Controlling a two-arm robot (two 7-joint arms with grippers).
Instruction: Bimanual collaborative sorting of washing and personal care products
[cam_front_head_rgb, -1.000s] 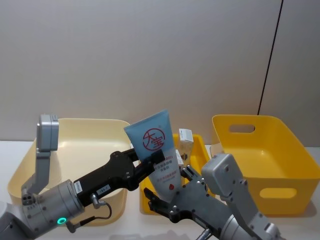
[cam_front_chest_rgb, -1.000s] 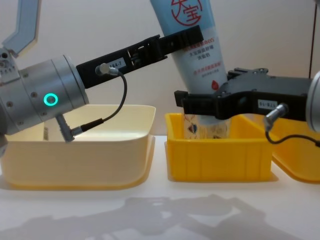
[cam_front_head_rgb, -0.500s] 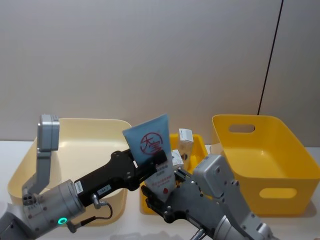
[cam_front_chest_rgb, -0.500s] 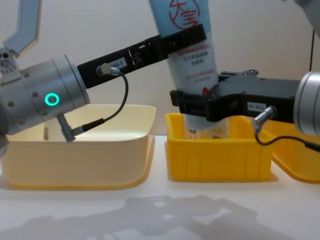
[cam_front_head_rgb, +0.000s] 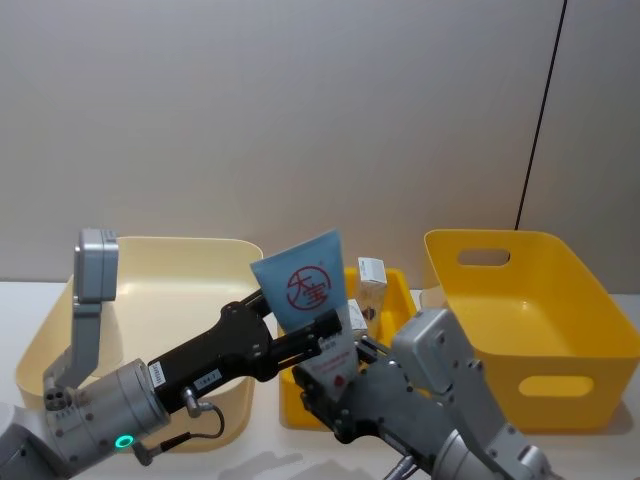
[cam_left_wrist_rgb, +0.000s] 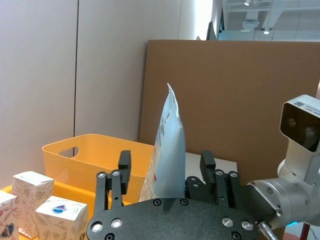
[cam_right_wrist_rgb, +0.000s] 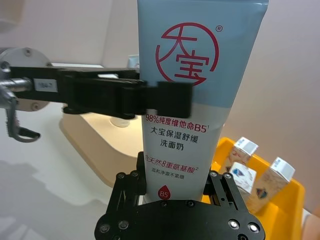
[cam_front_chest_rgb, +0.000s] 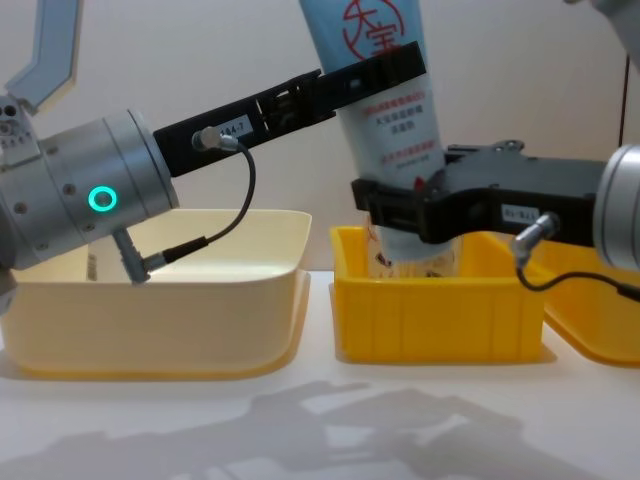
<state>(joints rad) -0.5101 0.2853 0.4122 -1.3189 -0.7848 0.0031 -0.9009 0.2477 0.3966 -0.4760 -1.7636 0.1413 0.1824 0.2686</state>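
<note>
**Head view:** set high behind both arms, looking forward and down over the surface (cam_front_head_rgb: 12, 296). The cream bin (cam_front_head_rgb: 170, 240), small yellow bin (cam_front_head_rgb: 403, 295) and large yellow bin (cam_front_head_rgb: 560, 385) lie ahead, with the wall (cam_front_head_rgb: 300, 100) beyond.

**Chest view:** set lower, about level with the bin rims, facing forward and close to the blue tube (cam_front_chest_rgb: 400, 125). It shares the tube and all three bins with the head view.

**Left wrist view:** looks from behind the left gripper (cam_left_wrist_rgb: 165, 160) along its fingers (cam_left_wrist_rgb: 124, 162). It sees the tube edge-on, with the white cartons (cam_left_wrist_rgb: 32, 195) and large yellow bin beyond.

**Right wrist view:** looks from behind the right gripper (cam_right_wrist_rgb: 178, 172), very near the tube's printed face. It also takes in the left gripper, cream bin and cartons.
</note>
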